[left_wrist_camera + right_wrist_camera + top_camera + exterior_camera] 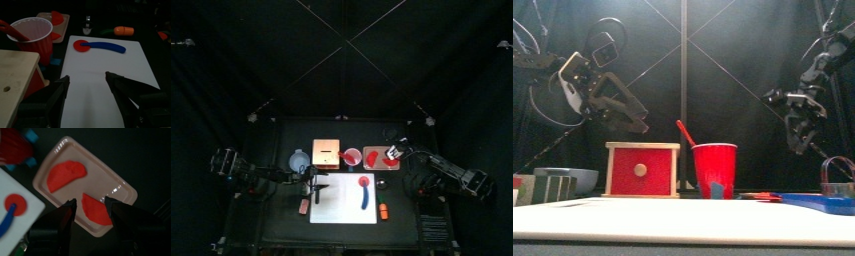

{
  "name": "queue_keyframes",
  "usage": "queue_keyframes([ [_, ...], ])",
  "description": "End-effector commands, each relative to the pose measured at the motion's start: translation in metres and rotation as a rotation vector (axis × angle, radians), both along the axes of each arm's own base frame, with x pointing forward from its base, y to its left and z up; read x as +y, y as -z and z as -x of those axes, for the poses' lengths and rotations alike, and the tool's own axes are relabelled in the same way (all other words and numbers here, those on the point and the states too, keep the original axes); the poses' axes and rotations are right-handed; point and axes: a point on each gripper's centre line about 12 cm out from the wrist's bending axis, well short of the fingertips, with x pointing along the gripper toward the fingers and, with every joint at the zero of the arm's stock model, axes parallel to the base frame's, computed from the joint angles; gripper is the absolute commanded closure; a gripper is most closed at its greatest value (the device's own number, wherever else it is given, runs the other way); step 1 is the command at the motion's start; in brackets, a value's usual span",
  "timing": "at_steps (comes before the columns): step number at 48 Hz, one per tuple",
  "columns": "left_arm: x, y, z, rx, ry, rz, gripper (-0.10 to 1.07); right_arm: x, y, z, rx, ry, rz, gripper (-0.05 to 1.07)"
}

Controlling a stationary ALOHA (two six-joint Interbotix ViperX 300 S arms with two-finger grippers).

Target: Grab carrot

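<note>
We see the small stubby bright-orange carrot [123, 30] lying on the black desk [150, 55], just past the right edge of the white rectangular board [100, 65], w/ nothing touching it. On the board lie a long blue stick [105, 46] & a red disc [82, 45]. Left gripper [87, 87] hovers over the board, jaws apart, empty. Right gripper [90, 210] hangs over a pale pink tray [117, 188] w/ two red pieces, jaws wide apart, empty.
</note>
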Motion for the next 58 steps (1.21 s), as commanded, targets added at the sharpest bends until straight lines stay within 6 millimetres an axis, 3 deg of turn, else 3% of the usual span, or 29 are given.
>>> queue_keyframes([
  [1,0.001,-0.015,-0.006,-0.050,-0.004,0.002,0.05,0.020,-0.016,-0.007,-0.152,-0.063,0.088,0.18],
  [10,0.000,-0.039,-0.002,-0.136,-0.003,0.007,0.05,0.065,-0.008,-0.029,-0.367,-0.254,0.197,0.18],
  [15,0.002,-0.051,0.004,-0.176,-0.005,0.004,0.05,0.080,-0.004,-0.044,-0.416,-0.331,0.222,0.18],
  [28,0.008,-0.055,0.037,-0.209,-0.023,0.001,0.05,0.112,0.010,-0.079,-0.452,-0.519,0.285,0.17],
  [35,0.008,-0.059,0.044,-0.231,-0.021,0.000,0.05,0.115,0.010,-0.084,-0.474,-0.524,0.293,0.17],
  [58,0.008,-0.059,0.042,-0.223,-0.014,-0.004,0.05,0.115,0.010,-0.084,-0.463,-0.552,0.326,0.18],
])
